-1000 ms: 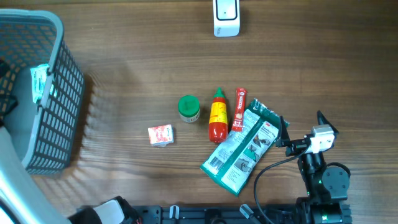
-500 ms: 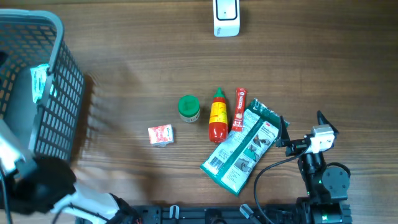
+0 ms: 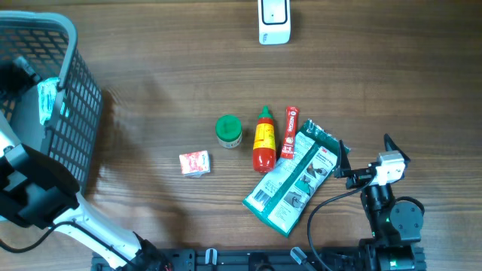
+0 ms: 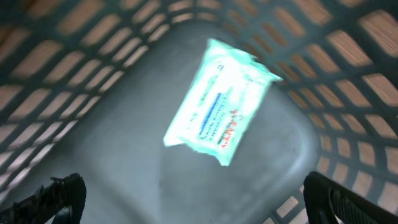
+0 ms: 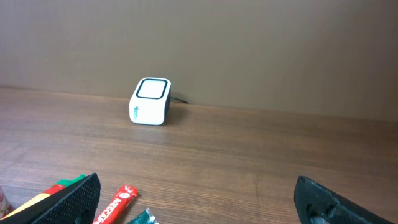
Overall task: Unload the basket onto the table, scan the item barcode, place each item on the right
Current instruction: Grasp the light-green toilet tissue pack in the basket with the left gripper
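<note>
Table (image 3: pixel 151 75) is warm brown wood grain, and the basket (image 3: pixel 71 113) is a grey-blue lattice holding a mint-green packet (image 4: pixel 217 99) with blue and red lettering. Scanner (image 3: pixel 273 21) is white with a dark-rimmed top, the jar (image 3: pixel 228 130) has a green lid, and the bottle (image 3: pixel 263 143) is red and yellow with a green cap. There's also a red stick sachet (image 3: pixel 290 132), a green-and-white pouch (image 3: pixel 294 181) and a little red-and-white packet (image 3: pixel 195 163).

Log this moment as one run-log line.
left gripper: open over basket | mint-green packet: on basket floor | right gripper: open, empty | barcode scanner: untouched
</note>
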`<action>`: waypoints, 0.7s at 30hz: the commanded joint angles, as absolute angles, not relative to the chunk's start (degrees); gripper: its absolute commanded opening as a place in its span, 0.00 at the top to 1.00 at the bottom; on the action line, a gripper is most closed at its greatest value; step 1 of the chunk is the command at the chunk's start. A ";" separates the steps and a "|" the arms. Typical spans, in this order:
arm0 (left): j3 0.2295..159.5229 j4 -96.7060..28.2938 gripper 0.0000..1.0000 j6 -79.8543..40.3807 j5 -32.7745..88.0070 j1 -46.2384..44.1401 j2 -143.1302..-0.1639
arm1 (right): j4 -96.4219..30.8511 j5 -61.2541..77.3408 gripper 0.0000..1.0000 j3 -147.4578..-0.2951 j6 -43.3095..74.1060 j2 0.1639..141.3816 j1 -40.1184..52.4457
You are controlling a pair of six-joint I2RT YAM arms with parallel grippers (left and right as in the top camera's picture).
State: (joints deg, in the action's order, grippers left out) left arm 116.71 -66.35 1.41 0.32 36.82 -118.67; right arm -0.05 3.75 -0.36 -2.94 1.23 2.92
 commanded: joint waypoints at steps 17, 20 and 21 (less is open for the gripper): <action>99.59 -42.46 0.00 12.34 4.93 37.65 -123.81 | 0.05 2.94 0.00 -0.32 -3.44 1.30 3.20; 99.59 -41.23 0.00 11.18 6.11 37.78 -124.29 | 0.05 2.94 0.00 -0.32 -3.46 1.30 3.20; 99.59 -41.06 0.00 11.20 6.68 37.78 -124.64 | 0.05 2.94 0.00 -0.32 -3.44 1.30 3.20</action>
State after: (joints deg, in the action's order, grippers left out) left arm 99.96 -41.78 11.70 4.43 37.15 -124.09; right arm -0.05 3.75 -0.36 -2.94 1.23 2.92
